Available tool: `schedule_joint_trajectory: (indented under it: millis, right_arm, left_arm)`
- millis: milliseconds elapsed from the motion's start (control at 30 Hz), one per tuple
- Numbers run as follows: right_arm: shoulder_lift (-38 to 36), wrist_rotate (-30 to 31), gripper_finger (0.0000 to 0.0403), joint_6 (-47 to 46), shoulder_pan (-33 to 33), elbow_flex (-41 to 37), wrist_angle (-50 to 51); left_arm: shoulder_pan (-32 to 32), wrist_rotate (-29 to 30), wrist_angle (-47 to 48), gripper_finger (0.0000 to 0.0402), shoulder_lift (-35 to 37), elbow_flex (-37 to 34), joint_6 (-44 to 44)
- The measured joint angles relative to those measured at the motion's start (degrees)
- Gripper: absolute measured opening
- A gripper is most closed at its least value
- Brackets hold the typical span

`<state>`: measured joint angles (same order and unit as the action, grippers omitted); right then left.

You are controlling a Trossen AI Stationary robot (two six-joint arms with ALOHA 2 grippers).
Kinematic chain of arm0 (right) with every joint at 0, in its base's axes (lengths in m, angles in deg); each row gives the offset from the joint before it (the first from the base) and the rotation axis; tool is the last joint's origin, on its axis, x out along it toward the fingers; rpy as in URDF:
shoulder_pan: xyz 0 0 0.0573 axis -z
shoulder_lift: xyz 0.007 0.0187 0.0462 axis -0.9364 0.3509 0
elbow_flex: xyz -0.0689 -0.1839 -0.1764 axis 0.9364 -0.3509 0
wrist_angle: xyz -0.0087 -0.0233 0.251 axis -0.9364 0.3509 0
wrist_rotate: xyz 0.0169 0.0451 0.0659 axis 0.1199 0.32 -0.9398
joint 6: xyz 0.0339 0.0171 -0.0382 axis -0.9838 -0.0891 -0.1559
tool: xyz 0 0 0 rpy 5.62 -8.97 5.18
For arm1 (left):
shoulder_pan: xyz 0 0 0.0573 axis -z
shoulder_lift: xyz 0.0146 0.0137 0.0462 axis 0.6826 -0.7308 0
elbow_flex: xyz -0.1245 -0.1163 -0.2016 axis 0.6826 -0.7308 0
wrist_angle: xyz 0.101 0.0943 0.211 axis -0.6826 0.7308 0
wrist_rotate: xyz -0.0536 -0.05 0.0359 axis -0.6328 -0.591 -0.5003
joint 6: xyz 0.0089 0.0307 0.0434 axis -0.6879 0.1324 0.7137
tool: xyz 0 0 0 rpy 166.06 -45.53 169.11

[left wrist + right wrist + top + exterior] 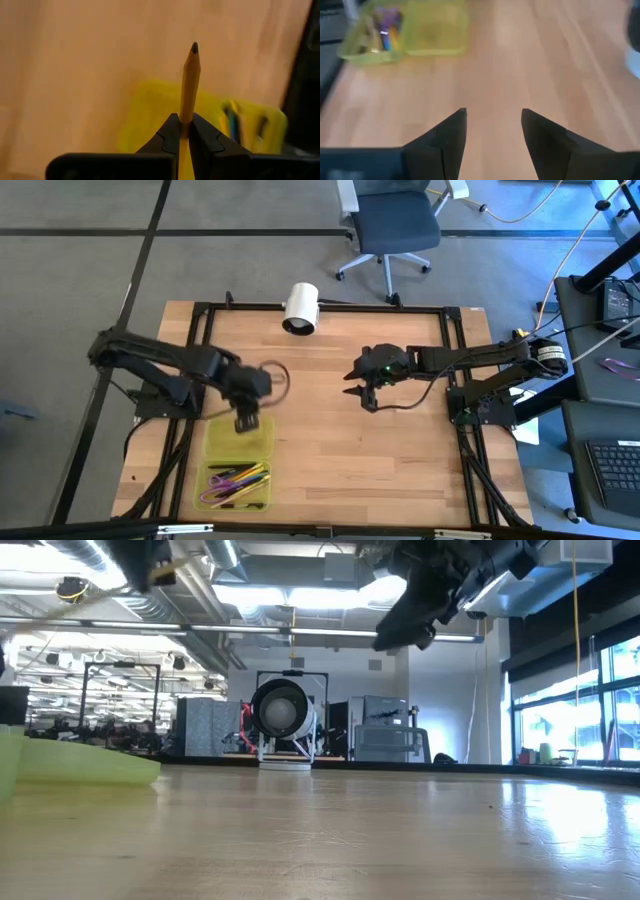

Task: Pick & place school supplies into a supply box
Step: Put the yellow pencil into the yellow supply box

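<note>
Pencil (189,85) pinched in left tool (184,131), above supply box (160,117).

Wooden table (400,450) carries supply box (240,465) (open), white cylinder (300,307).

L gripper (184,131) clamped, R gripper (493,131) parted

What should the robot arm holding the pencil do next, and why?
Probably lower and let go over the supply box. The left gripper is shut on a pencil and hangs over the box's empty half, while pens and scissors already lie in the other half. The right gripper waits open, empty, mid-table.
</note>
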<state>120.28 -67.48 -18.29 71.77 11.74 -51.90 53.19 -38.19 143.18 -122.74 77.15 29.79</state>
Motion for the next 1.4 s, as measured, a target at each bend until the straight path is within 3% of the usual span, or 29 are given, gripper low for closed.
schedule_joint_trajectory:
  millis: [200,433,633,1000,1400]
  right_arm:
    - [0.0,6.4,0.0192,-0.1,0.0,-2.0,1.4]
    - [0.0,6.5,0.0192,-4.6,0.0,-7.0,0.1]
    - [0.0,6.6,0.0192,-9.2,-1.2,-11.0,-1.7]
    - [0.0,6.5,0.0192,-14.9,-7.2,-18.2,-10.6]
    - [0.0,6.5,0.0192,-14.9,-12.4,-18.4,-13.5]
  left_arm:
    - [9.0,-7.5,1.4,0.0008,-11.2,3.8,-12.6]
    - [16.2,-14.1,-4.7,0.0009,-19.7,3.8,-26.0]
    - [19.3,-14.5,-9.3,0.0012,-23.1,3.9,-34.6]
    - [22.5,-14.6,-9.0,0.0014,-29.2,3.8,-38.5]
    - [23.5,-18.1,-8.7,0.0015,-36.4,3.8,-36.6]
